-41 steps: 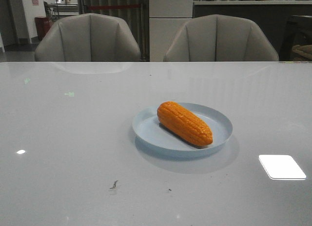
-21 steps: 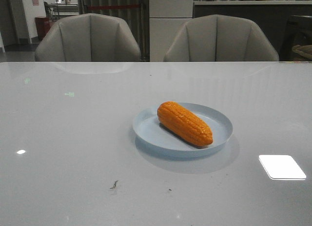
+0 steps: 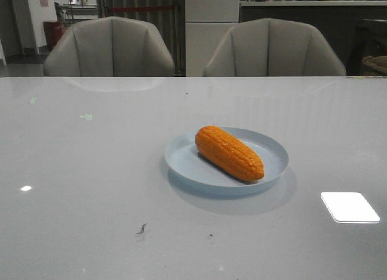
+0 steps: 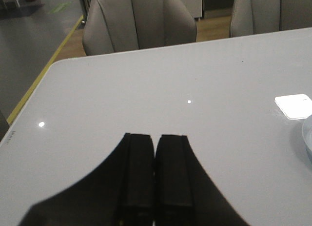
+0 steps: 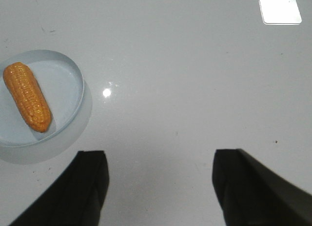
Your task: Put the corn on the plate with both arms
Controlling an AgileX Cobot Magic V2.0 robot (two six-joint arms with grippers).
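While front view shows corn on plate, wrist views alone show tools — left tool pressed together, right tool spread.

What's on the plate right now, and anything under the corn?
Only the corn lies on the plate, diagonally across its middle. The plate surface directly beneath the cob is covered, so nothing can be confirmed there.
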